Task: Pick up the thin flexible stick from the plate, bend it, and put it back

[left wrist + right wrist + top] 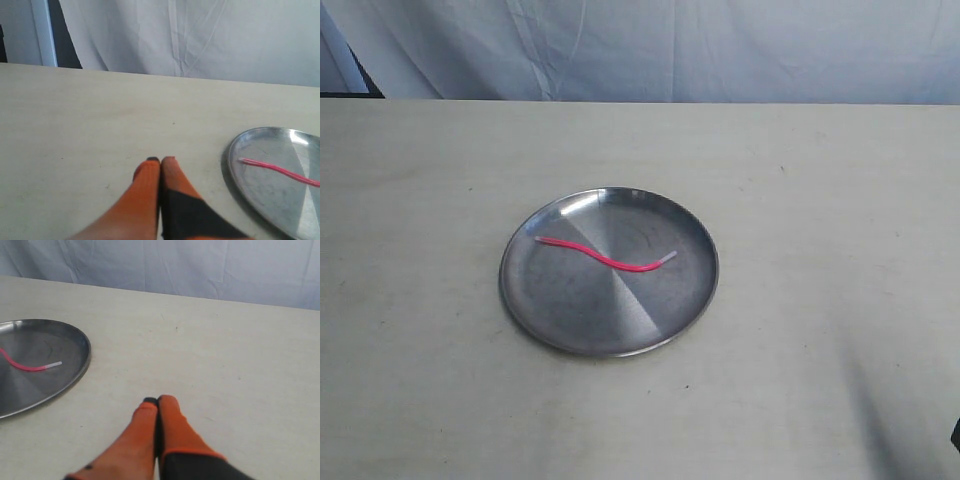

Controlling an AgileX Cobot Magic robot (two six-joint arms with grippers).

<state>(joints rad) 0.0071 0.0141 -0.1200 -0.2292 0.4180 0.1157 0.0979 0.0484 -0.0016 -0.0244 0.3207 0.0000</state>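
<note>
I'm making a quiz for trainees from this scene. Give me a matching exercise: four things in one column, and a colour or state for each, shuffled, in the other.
1. thin flexible stick
2. plate
3. left gripper
4. backdrop cloth

A. orange fingers, shut, holding nothing
B. pink, wavy
C. whitish, hanging
D. shiny silver, round

Pairs: 1-B, 2-D, 3-A, 4-C

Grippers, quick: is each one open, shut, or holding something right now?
Left gripper: shut, holding nothing, over the table beside the plate.
Right gripper: shut, holding nothing; the thin flexible stick lies on the plate.
</note>
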